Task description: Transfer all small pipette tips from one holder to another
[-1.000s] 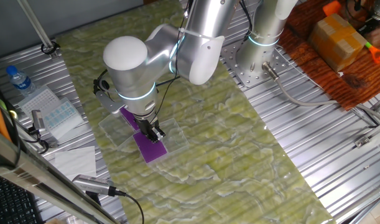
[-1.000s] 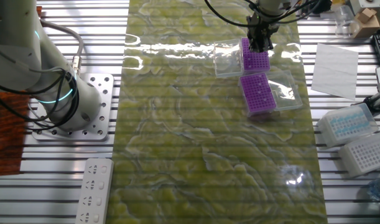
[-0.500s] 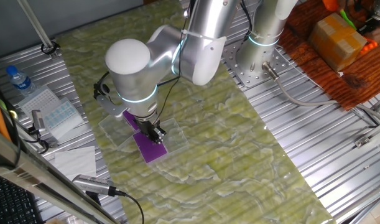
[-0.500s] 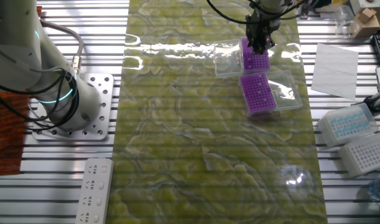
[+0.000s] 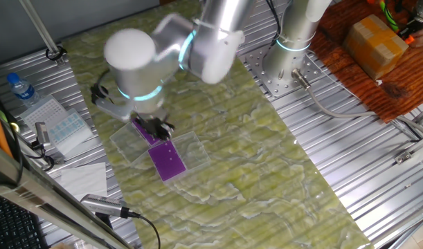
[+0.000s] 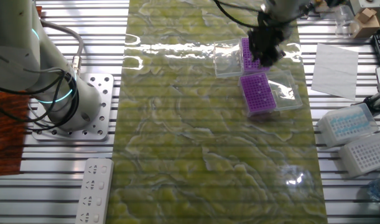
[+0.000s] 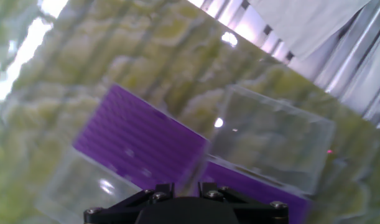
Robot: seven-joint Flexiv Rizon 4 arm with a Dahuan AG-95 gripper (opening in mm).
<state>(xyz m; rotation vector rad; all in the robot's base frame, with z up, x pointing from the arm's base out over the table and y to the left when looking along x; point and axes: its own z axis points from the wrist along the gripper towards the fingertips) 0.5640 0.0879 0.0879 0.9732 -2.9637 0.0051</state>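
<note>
Two purple holders sit side by side on the green mat, each beside a clear lid. My gripper (image 6: 264, 51) hangs over the one nearer the mat's edge (image 6: 252, 57), also seen as the holder (image 5: 142, 130) under the gripper (image 5: 154, 127). The other holder (image 6: 259, 93) (image 5: 168, 160) lies uncovered. In the hand view, purple holder plates (image 7: 140, 142) (image 7: 252, 185) fill the frame above my gripper (image 7: 181, 188), whose fingers (image 7: 163, 188) stand close together. Everything there is blurred. The small pipette tips are too small and blurred to make out.
Clear lids (image 6: 229, 56) (image 6: 288, 90) (image 7: 270, 142) lie next to the holders. White tip boxes (image 6: 348, 123) (image 6: 366, 154), paper (image 6: 334, 61) and a bottle (image 5: 20, 88) stand off the mat. A second arm's base (image 6: 78, 102) is bolted beside the mat.
The arm has swung fast and is blurred. In one fixed view the gripper has shifted up and left, from between the holders to over the far one. The holders have not moved.
</note>
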